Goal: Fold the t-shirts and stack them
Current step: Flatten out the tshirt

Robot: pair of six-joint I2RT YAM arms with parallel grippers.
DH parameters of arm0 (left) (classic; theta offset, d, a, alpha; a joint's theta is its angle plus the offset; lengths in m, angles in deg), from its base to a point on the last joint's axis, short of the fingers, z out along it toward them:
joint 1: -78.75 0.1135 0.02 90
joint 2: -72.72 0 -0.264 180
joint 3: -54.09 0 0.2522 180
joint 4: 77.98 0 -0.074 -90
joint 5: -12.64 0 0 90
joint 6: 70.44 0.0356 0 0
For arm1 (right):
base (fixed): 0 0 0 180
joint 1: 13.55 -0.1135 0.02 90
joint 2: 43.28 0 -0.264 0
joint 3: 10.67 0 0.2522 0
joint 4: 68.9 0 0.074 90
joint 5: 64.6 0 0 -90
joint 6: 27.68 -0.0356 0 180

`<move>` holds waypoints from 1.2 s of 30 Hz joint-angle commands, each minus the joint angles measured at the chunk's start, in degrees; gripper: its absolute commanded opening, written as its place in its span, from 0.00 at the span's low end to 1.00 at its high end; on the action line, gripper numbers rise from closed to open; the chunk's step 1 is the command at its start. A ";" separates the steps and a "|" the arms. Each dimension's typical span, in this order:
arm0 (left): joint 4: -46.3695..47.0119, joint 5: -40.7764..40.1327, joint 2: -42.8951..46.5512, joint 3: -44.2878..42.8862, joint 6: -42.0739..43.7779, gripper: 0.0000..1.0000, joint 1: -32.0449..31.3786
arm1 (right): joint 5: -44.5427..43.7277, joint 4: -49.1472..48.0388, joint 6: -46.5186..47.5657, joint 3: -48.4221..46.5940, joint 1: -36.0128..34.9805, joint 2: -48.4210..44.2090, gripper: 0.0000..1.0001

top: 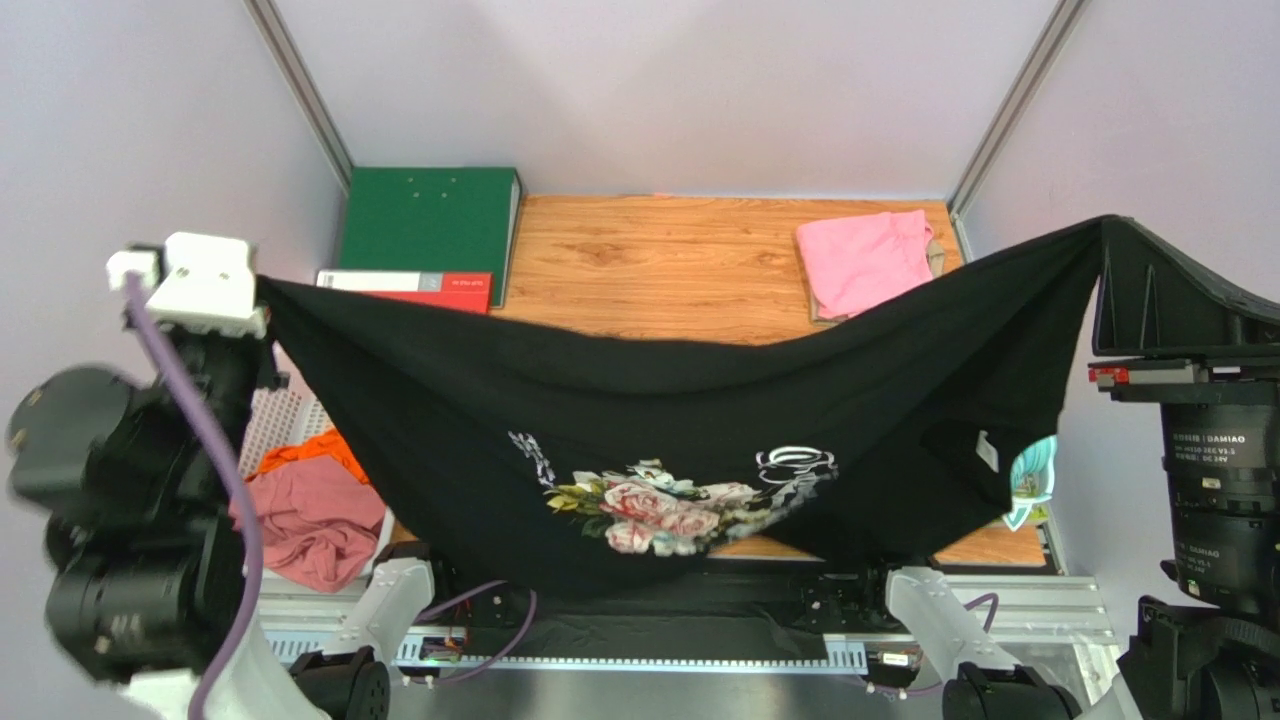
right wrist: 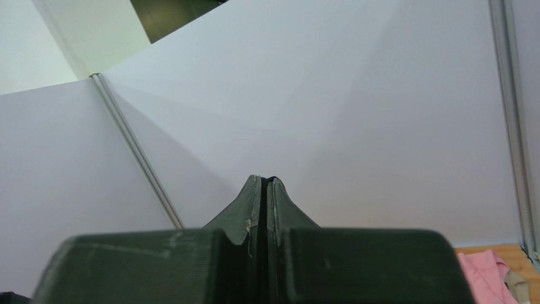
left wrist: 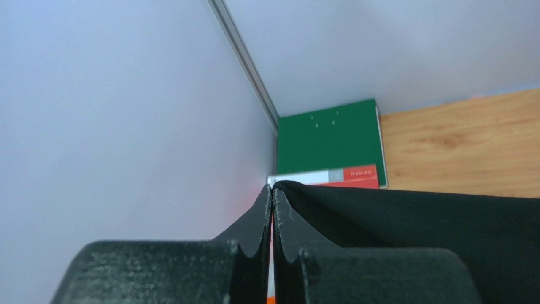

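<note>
**Top view.** The black t-shirt (top: 676, 435) hangs stretched between the two arms, one upper corner in the left jaws at the left wall and the other in the right jaws at the right wall. Its long axis runs left to right. The middle sags, with the rose print (top: 661, 510) low over the near edge of the counter (top: 676, 255). Each arm has an end, so neither is nearer. The bare wood lies on the far side of the hanging cloth and below it, so I judge that laying it flat means carrying both corners away from the near edge and down together. A pink t-shirt (top: 864, 258) lies at the far right. Orange (top: 308, 450) and dusty-rose (top: 308, 525) shirts are heaped at the near left. The green binder (top: 428, 218) and red binder (top: 413, 282) sit at the far left.

**Left wrist.** The left jaws are pressed fully together, and the black cloth (left wrist: 412, 234) runs off to the right from them.

**Right wrist.** The right jaws are also pressed tight. Only a sliver of black cloth shows at their tips here, so the grip is read from the top view. The pink shirt (right wrist: 485, 275) is at the lower right corner.
</note>
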 commanded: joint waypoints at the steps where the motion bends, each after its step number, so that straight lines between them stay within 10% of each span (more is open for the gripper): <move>1: 4.21 -3.48 -3.93 8.51 2.00 0.00 0.46 | -10.07 2.61 3.62 0.67 -1.16 5.85 0.00; 9: 14.49 -4.28 -14.81 17.57 3.22 0.00 0.46 | -9.65 0.33 2.23 -0.38 1.03 25.00 0.00; 20: 19.78 -7.93 -41.09 4.14 5.33 0.00 -5.16 | 1.17 -2.84 -4.46 -5.49 5.52 57.51 0.00; 23: 13.72 -5.35 -43.31 -1.68 2.02 0.00 -7.63 | 2.14 -3.28 -4.03 -2.42 5.52 58.16 0.00; 27: 21.34 -2.34 -36.72 15.23 0.76 0.00 -9.20 | 2.05 -9.77 -3.23 7.60 5.43 52.63 0.00; 36: 21.79 -4.54 -31.90 22.22 -1.69 0.00 -12.29 | 4.51 -12.15 -2.53 18.06 4.82 37.34 0.00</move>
